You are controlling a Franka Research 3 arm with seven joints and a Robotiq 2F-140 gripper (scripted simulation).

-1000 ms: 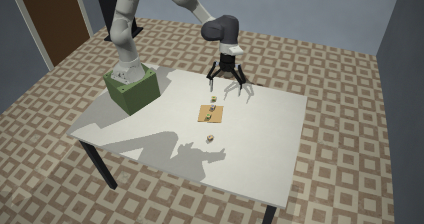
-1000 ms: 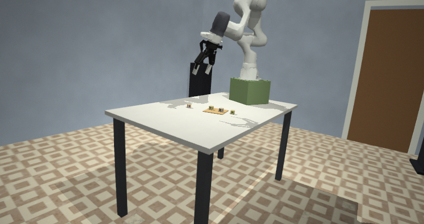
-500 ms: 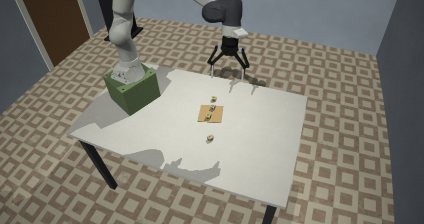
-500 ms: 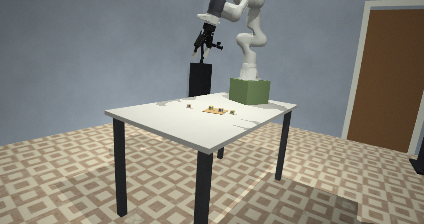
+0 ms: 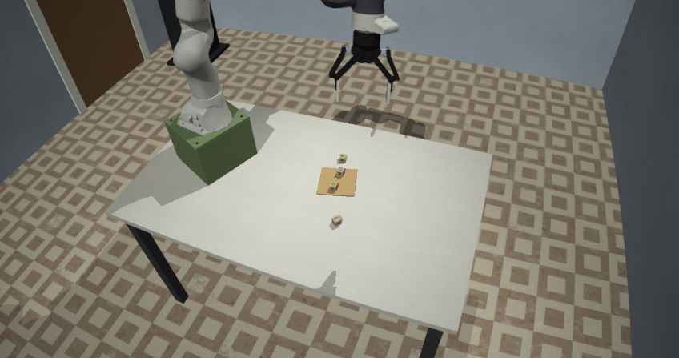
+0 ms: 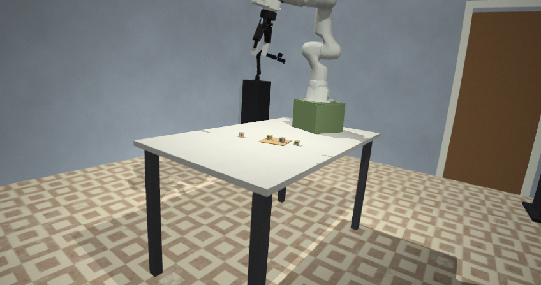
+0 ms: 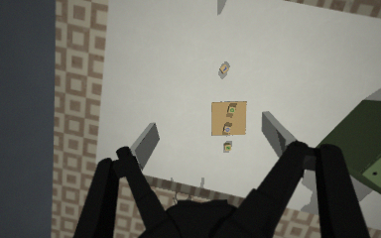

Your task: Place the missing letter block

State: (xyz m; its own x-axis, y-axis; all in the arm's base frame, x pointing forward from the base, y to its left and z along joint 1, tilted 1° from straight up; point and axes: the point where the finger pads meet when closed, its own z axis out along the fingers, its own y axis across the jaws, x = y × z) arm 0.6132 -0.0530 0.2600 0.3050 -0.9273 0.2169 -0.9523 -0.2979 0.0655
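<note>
Top looks down obliquely, exterior sideways from afar, wrist straight down from high; all share the mat (image 5: pixel 347 187).

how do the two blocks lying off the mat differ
The block nearer the green pedestal sits close beside the mat and squared to it, with a green mark on top. The far block lies well away from the mat, turned at an angle, its top mark blue. Both are small tan cubes resting on the table.

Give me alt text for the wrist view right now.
Looking down from high above the white table, the open, empty gripper frames a small tan mat with two letter blocks on it. A third block sits just off the mat's near edge, and a fourth block lies farther away, turned askew.
</note>
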